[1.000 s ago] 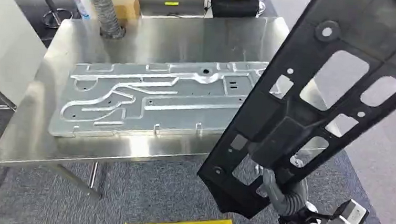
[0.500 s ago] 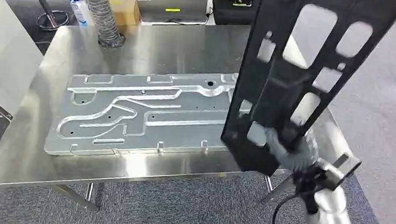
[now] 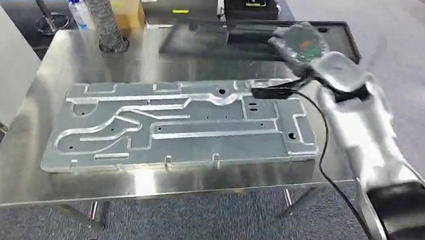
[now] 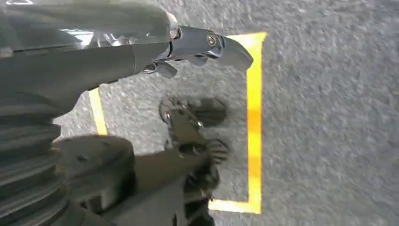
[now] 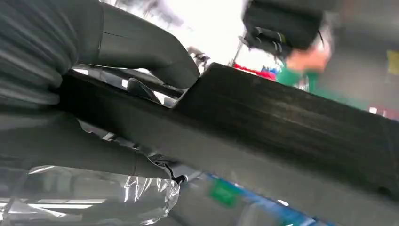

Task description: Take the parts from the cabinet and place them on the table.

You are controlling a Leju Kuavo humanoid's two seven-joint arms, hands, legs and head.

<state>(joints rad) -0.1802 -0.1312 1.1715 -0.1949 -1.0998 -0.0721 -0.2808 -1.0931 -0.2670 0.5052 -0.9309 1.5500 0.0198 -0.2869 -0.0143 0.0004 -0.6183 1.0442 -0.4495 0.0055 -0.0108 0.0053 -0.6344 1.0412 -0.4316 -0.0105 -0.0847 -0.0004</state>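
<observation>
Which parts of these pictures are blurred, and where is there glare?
Head view: the right arm and the black part it carries are smeared by motion, and the steel table reflects light. Right wrist view: the background is overexposed and soft. Left wrist view: the yellow floor marking is slightly blurred.

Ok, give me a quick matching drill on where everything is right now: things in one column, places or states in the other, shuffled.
Things:
1. black part
2. silver plate
3. left robot hand
4. grey ribbed hose

Places or states:
A. stands at the table's far left corner
B. hangs over the floor by the yellow tape, holding nothing
C. gripped by the right robot hand at the table's far side
D. lies flat mid-table

Pairs: 1-C, 2-D, 3-B, 4-A
</observation>
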